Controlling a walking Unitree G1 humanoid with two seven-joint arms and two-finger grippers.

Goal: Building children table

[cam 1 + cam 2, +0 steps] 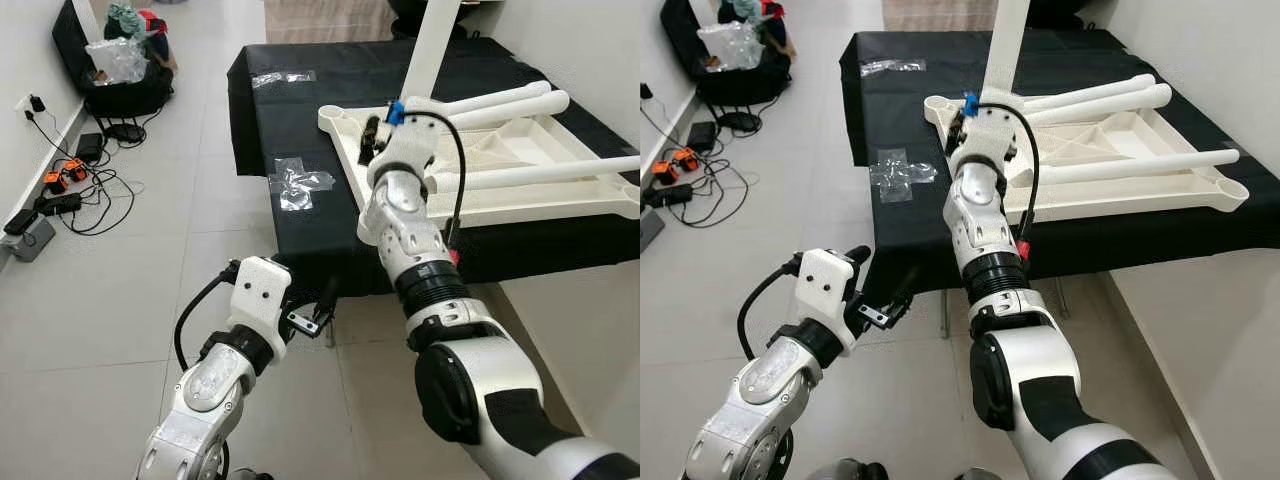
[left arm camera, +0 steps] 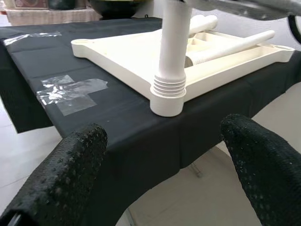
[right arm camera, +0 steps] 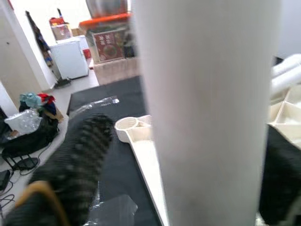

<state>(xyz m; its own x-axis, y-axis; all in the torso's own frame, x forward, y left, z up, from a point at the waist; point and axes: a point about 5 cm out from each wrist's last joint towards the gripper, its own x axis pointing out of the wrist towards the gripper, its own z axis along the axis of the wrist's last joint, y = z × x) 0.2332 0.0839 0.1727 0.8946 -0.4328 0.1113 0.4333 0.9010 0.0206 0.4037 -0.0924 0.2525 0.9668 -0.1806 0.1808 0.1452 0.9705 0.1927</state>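
Overhead, right tool [image 1: 970, 118] is open around upright leg [image 1: 1007, 45] in upturned tabletop's [image 1: 1120, 190] corner socket; left tool [image 1: 318, 305] hangs spread.

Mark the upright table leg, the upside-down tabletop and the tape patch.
upright table leg [image 2: 172, 56], left wrist view, mid shaft.
tabletop [image 1: 520, 205], left eye view, near rim.
tape patch [image 1: 298, 183], left eye view, centre.

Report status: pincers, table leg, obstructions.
Right pincer around upright leg seated in tabletop corner socket. Left pincer open, low beside the black cloth. Nothing blocking.
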